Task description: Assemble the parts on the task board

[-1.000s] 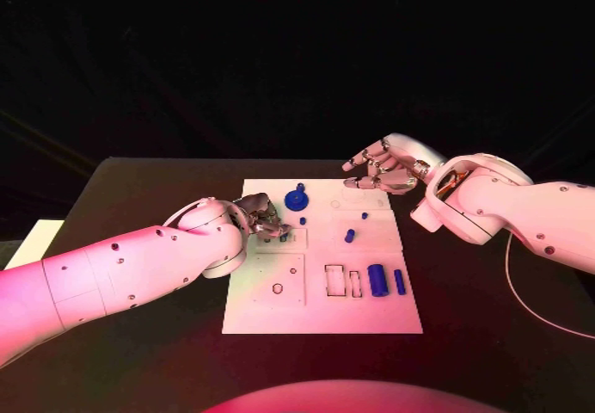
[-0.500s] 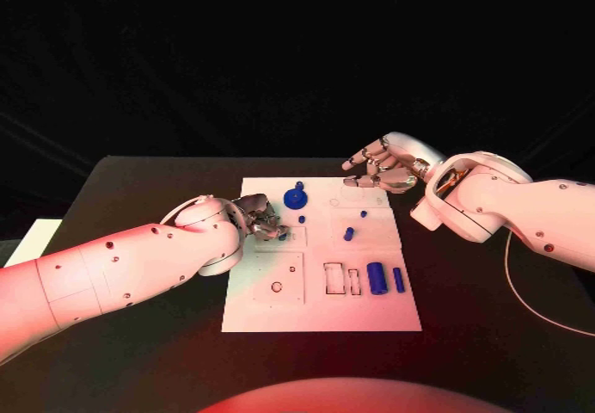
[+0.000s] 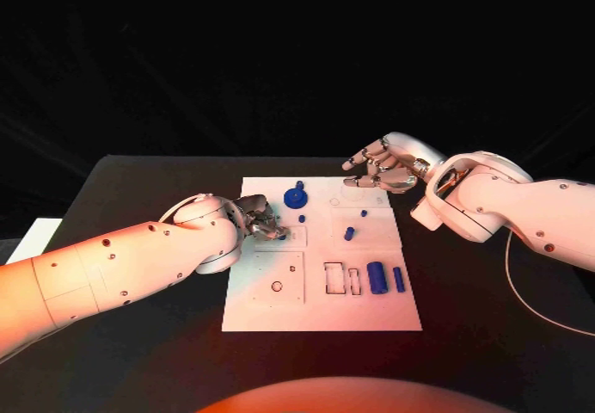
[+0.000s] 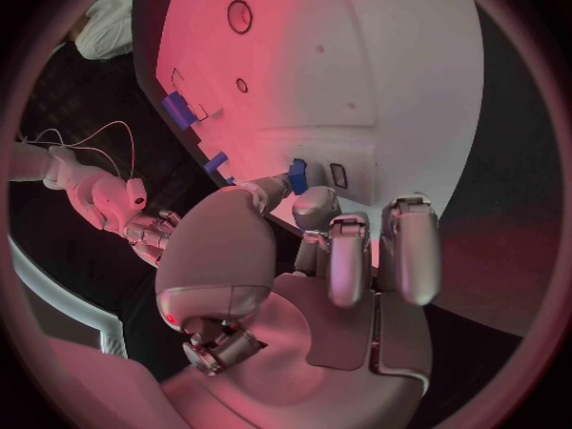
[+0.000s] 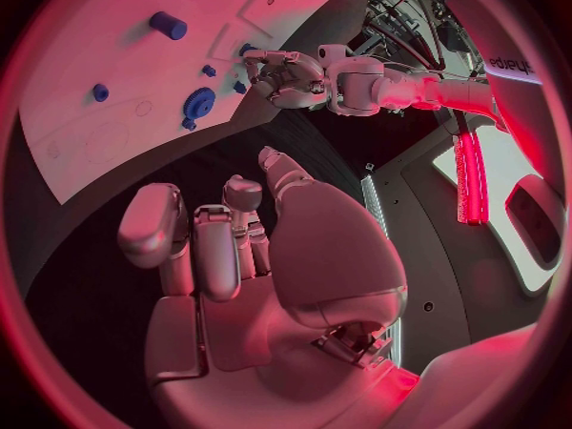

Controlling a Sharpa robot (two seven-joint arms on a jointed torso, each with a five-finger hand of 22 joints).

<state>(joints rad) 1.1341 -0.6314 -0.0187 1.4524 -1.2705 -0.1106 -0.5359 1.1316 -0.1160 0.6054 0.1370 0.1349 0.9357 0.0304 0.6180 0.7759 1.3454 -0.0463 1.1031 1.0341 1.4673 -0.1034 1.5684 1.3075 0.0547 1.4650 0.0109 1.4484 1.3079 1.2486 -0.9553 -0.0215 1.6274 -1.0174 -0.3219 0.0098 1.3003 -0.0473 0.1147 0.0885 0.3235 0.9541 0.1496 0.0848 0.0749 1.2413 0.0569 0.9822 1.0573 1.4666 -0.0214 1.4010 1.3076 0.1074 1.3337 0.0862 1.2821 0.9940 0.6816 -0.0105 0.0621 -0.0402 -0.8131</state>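
The white task board (image 3: 372,314) lies in the middle of the black table. My left hand (image 3: 260,217) hangs over the board's left side and pinches a small blue part (image 4: 296,175) between thumb and finger, close to a small slot (image 4: 338,175). My right hand (image 3: 387,168) hovers above the board's far right corner, fingers loosely apart and holding nothing. On the board are a round blue knob (image 3: 295,199), a short peg (image 3: 350,233), a thick cylinder (image 3: 377,278) and a thin bar (image 3: 399,278).
Two tiny blue pegs (image 3: 302,219) (image 3: 364,213) stand on the far half of the board. Rectangular recesses (image 3: 336,279) and a square plate with holes (image 3: 280,278) lie on its near half. A white cable (image 3: 527,297) trails on the table at the right.
The left hand has shifted only slightly over the board with the small blue part. The right hand has not moved.
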